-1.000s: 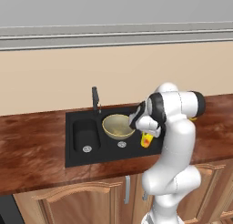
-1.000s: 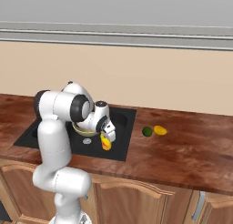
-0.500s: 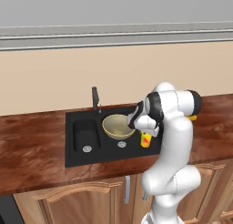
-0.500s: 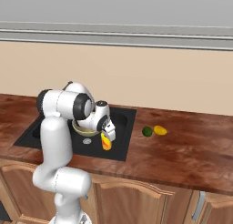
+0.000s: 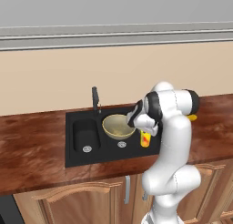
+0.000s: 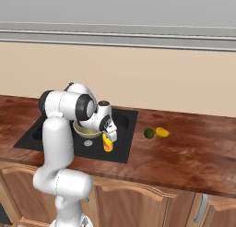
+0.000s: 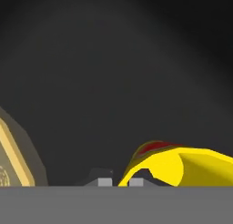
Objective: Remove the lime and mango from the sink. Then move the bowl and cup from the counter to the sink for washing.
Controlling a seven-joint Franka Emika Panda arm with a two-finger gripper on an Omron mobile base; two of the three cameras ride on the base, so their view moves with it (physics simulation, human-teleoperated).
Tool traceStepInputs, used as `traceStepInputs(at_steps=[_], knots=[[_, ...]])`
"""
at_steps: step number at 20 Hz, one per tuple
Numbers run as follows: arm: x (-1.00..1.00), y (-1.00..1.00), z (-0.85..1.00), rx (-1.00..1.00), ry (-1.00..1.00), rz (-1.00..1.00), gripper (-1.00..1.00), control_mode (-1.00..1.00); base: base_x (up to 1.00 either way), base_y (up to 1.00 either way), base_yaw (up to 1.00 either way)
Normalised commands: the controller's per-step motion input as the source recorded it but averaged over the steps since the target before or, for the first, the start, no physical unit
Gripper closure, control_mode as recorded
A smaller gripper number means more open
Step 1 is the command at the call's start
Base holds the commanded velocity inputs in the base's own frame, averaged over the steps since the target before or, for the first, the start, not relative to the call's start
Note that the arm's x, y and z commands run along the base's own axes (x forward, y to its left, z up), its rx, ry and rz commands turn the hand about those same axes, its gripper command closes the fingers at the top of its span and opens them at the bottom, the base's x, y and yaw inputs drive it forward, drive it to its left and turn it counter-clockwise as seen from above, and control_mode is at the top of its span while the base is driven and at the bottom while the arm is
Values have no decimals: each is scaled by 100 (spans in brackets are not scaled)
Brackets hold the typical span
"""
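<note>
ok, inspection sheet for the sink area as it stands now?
surface: reddish-brown counter, black sink set in it.
job's things: bowl and yellow cup sit in the large basin; the cup is upright beside the bowl. Lime and mango lie together on the counter, right of the sink.
clutter: nothing seen.
grippers: gripper low over the cup, jaws nearly shut; whether they clamp the cup's rim, cannot tell.
cables: nothing seen.
surroundings: dark faucet, beige wall, light wooden cabinets below.

Beige wall [image 5: 54, 77] with grey ledge [image 5: 68, 36] (light wooden cabinets [image 6: 152, 203] below)
</note>
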Motion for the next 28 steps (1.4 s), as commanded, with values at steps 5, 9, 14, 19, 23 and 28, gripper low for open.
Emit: traceStepInputs(at_steps=[5,9,14,19,23,28], knots=[[-2,-2,-17,0,0,-4,-100,-100,0,0,0],[-12,-7,-6,0,0,-5,-100,-100,0,0,0],[-15,-4,-2,0,0,-6,-100,-100,0,0,0],[-14,-1,0,0,-1,-4,-100,-100,0,0,0],[-7,6,7,0,-9,-1,-100,-100,0,0,0],[-4,10,12,0,-9,0,-100,-100,0,0,0]])
